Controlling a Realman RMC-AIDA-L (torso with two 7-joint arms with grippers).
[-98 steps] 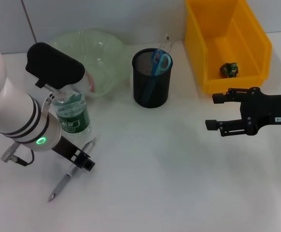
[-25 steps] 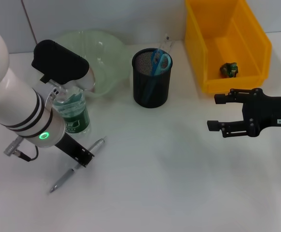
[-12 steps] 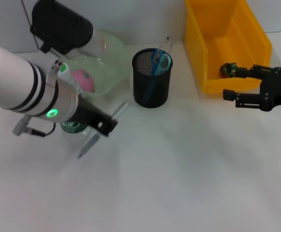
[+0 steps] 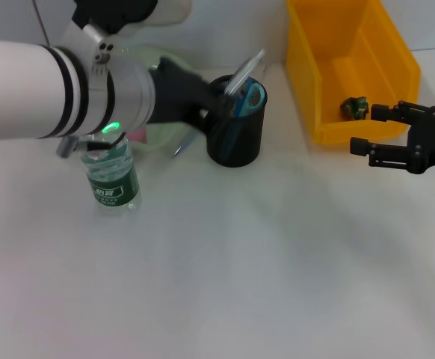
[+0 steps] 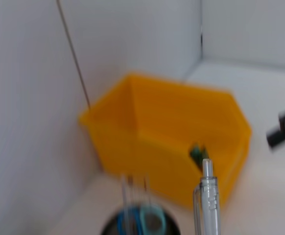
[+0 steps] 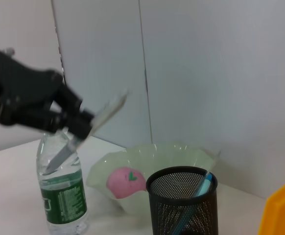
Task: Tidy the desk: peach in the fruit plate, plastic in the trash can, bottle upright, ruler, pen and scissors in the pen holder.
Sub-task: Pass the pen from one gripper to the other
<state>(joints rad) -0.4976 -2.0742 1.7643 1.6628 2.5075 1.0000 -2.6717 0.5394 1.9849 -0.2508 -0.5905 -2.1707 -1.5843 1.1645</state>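
Nearest to us, toward the left of the head view, the bottle [image 4: 112,182] stands upright on the desk [image 4: 240,284], so we judge that step done. Just above it our left claw [image 4: 211,107] reaches across the upper left of the frame, closed on the pen [image 4: 241,73]. The pen hangs tilted in the air, its upper end over the rim of the pen holder [image 4: 235,123] and its lower end beyond the holder's left side, not yet inside. In the right wrist view the pen slants through the claw with its tip pointing down toward the bottle side.

At the right edge of the head view our right claw [image 4: 386,133] hovers beside the trash can [image 4: 352,63], its fingers spread and holding nothing.

Farther back, the pen holder at upper centre already contains the scissors [image 4: 252,96] and the ruler [image 4: 258,63]. Behind the left arm sits the fruit plate [image 6: 157,155]; the right wrist view shows the peach [image 6: 125,180] lying in it. In the trash can at upper right rests the plastic [image 4: 355,107].

We take the pen as the last item in hand. The next move, we think, calls for tipping it more upright, centring it over the holder's mouth, lowering it and then letting go.
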